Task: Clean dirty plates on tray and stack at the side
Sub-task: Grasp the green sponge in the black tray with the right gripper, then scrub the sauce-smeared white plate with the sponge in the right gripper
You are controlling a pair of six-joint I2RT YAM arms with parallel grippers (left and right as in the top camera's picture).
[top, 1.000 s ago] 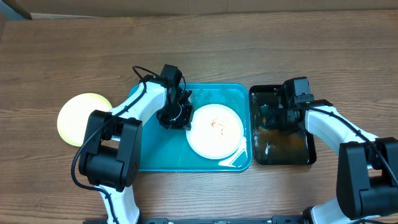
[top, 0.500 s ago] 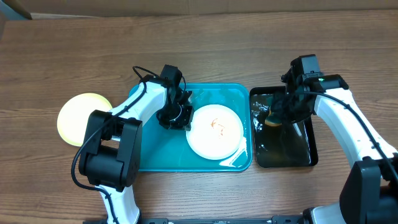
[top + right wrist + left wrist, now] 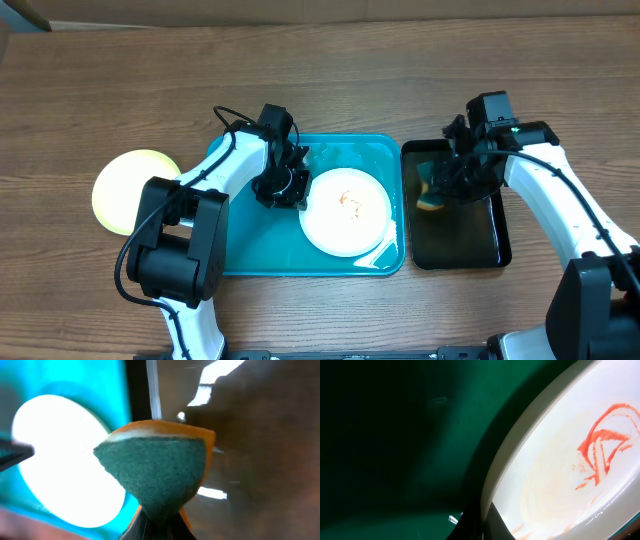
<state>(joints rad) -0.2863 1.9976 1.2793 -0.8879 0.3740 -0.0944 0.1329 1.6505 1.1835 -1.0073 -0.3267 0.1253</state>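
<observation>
The white plate point(image 3: 346, 212) lies in the right half of the teal tray point(image 3: 250, 250), with an orange-brown smear point(image 3: 348, 199) near its middle. A yellow-green plate point(image 3: 130, 190) sits on the worktop point(image 3: 400, 80) just off the tray's left end.

The left claw point(image 3: 285, 187) is low at the plate's left rim, probably to steady it. It is clenched there. Just right of the tray, over the black tray point(image 3: 470, 250), the right claw point(image 3: 445, 185) grips a sponge point(image 3: 431, 197). The next move likely calls for carrying it left onto the smear.

The right wrist view best shows the sponge's green scouring face pinched between the fingers. Only the left wrist view shows the smear's streaks up close, while the overhead view alone gives the layout.
</observation>
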